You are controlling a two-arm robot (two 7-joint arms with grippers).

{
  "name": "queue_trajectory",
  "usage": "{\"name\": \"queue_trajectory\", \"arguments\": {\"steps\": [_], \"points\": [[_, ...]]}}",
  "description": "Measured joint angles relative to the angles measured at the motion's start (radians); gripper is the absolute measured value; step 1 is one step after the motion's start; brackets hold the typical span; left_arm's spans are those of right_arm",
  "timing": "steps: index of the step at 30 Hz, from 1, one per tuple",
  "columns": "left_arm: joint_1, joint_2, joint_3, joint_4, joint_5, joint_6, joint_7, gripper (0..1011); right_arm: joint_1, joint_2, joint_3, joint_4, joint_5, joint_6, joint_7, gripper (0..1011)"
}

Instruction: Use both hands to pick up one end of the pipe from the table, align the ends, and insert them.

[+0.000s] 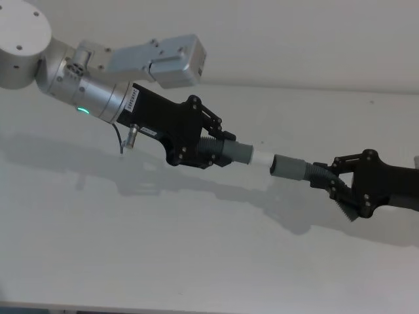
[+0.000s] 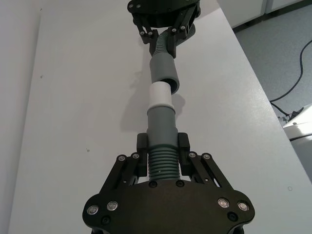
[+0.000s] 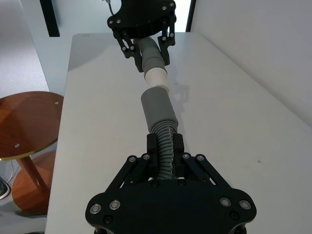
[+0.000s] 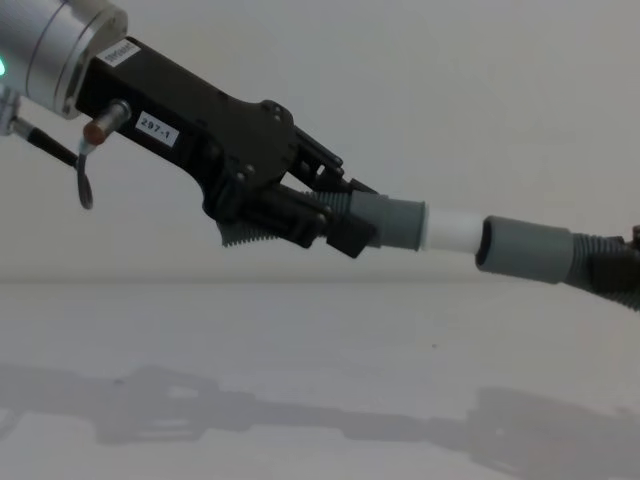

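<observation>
Both pipe pieces hang in the air above the white table [image 1: 196, 261]. My left gripper [image 1: 216, 147] is shut on the corrugated part of one piece [image 2: 162, 165]. That piece's grey cuff [image 4: 395, 222] carries a white tube [image 4: 450, 230] that points to the right. My right gripper [image 1: 337, 186] is shut on the corrugated hose of the other piece [image 3: 165, 141]. The second piece's grey cuff [image 1: 288, 165] faces the white tube. The two ends sit nearly in line, and the white tube's tip [image 2: 161, 95] is right at the mouth of the open cuff [image 2: 163, 73].
The table's near edge [image 2: 253, 73] drops to a grey floor with cables. A round wooden stool [image 3: 29, 122] stands beside the table's near side. A plain wall rises behind the table.
</observation>
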Motion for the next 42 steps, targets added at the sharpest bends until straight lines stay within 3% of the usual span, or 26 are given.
{"name": "queue_trajectory", "arguments": {"steps": [42], "points": [[0.0,0.002,0.0,0.0,0.001,0.0,0.0,348,0.022,0.017,-0.027,0.019,0.041,-0.019,0.013,176]]}}
